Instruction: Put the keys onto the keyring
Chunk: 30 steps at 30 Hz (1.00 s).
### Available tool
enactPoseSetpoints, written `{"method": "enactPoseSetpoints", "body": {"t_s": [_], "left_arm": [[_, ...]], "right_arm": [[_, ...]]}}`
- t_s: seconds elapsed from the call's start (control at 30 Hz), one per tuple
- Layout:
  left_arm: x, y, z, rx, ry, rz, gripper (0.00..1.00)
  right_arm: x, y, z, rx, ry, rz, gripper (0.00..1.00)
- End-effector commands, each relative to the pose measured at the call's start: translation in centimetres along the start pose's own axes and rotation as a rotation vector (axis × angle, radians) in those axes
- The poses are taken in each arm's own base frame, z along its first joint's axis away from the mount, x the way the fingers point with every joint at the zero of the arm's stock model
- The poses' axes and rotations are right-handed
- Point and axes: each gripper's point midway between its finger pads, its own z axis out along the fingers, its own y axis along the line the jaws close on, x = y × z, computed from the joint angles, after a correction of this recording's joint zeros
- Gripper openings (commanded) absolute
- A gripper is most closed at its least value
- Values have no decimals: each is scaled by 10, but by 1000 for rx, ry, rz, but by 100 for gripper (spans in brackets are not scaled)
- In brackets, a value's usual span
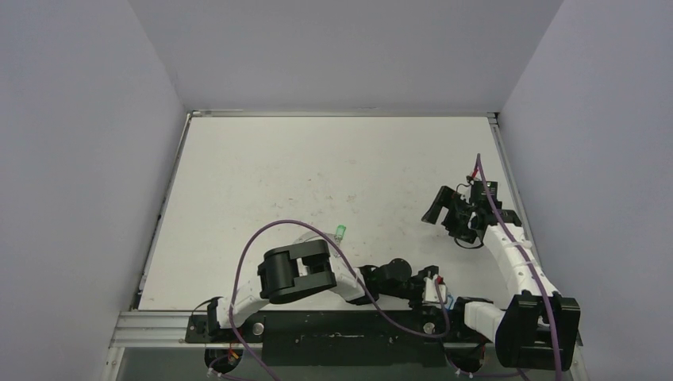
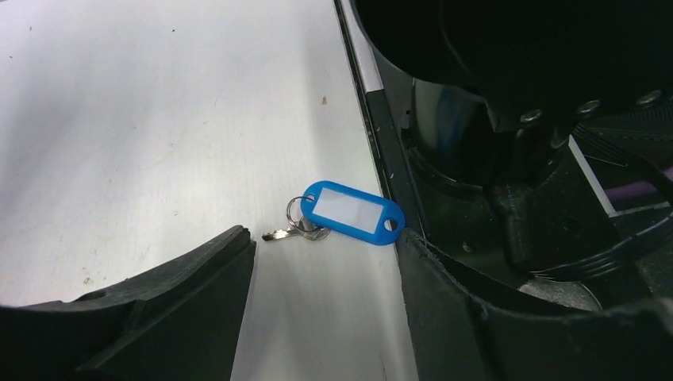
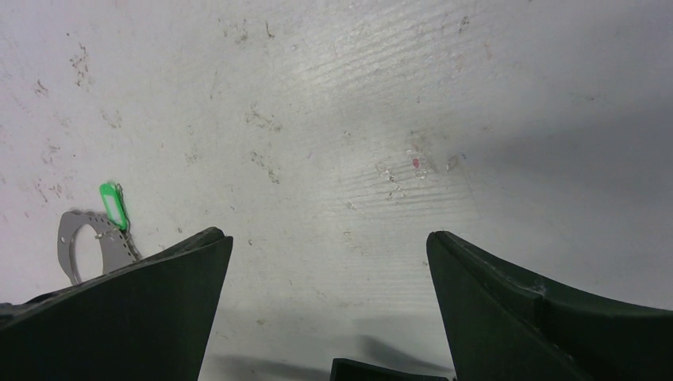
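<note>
The blue-tagged key (image 2: 353, 211) lies flat on the white table at its near edge, against the right arm's black base; it also shows in the top view (image 1: 450, 302). My left gripper (image 2: 324, 238) is open, one finger on each side just short of this key, holding nothing; it sits low in the top view (image 1: 434, 289). The green-tagged key (image 3: 113, 205) lies at the rim of the pale-grey keyring (image 3: 63, 242); whether it is threaded on I cannot tell. The green tag also shows in the top view (image 1: 340, 232). My right gripper (image 3: 327, 238) is open and empty above the table, far right (image 1: 444, 214).
The right arm's black base (image 2: 508, 159) and the table's metal edge rail (image 2: 357, 48) stand right beside the blue key. A purple cable (image 1: 262, 238) loops over the left arm near the green key. Grey walls close in the table on three sides.
</note>
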Motion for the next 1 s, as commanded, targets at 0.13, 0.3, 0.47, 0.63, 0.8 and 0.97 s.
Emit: {"method": "enactPoseSetpoints", "body": {"t_s": [0.13, 0.3, 0.47, 0.63, 0.8, 0.97], "left_arm": [[6, 17, 14, -88, 27, -14, 60], [11, 41, 12, -212, 48, -32, 56], [19, 61, 6, -268, 66, -53, 49], [28, 80, -4, -321, 63, -105, 45], [28, 105, -17, -395, 19, -168, 41], [31, 130, -33, -478, 6, -187, 36]], "right_arm": [[-29, 0, -28, 54, -118, -53, 100], [-29, -2, -32, 67, -132, -51, 100], [-28, -2, -32, 66, -126, -49, 100], [-29, 0, -35, 63, -130, -48, 100], [-27, 0, -36, 60, -128, -44, 100], [-25, 0, -39, 61, -131, -44, 100]]}}
